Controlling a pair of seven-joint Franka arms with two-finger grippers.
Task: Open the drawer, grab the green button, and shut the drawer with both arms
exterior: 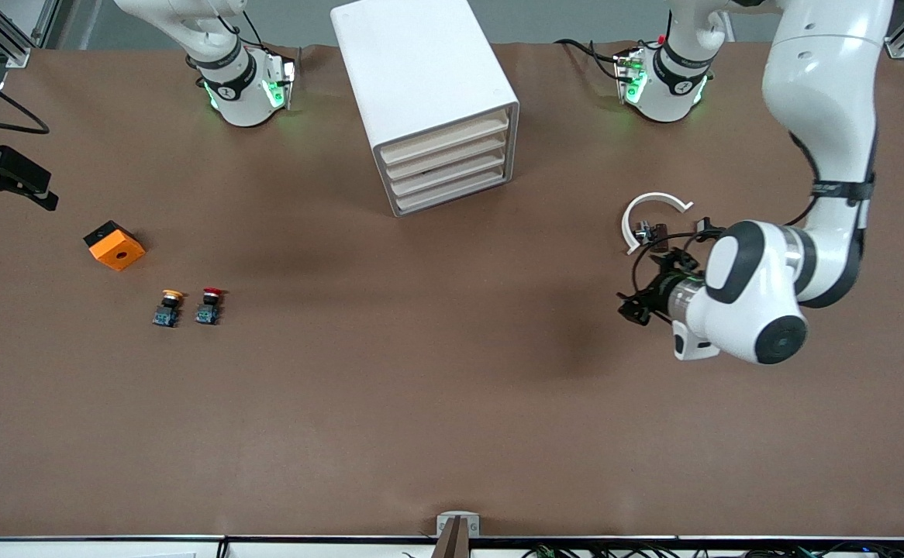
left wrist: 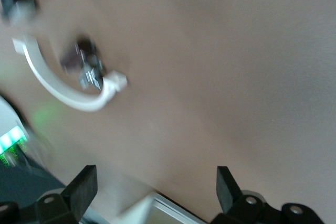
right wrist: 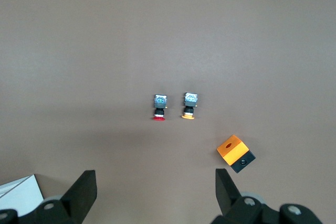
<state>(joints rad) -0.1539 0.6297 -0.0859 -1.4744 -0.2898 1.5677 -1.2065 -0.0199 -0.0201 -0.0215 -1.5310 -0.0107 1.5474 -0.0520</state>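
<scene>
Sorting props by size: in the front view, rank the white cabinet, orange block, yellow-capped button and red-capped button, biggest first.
1. White cabinet, by far.
2. Orange block.
3. Yellow-capped button and red-capped button: side by side, they look the same size, so no ranking.

A brown table (exterior: 436,403) carries a white cabinet (exterior: 421,85) of 4 drawers. On it also lie an orange block (exterior: 115,246), a yellow-capped button (exterior: 167,307), a red-capped button (exterior: 209,305) and a white curved piece (exterior: 650,209).

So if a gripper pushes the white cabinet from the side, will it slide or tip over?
The white cabinet looks tall with a flat base, so a low push would probably slide it and a high push might tip it. All four drawers look closed, so probably none slides out.
</scene>
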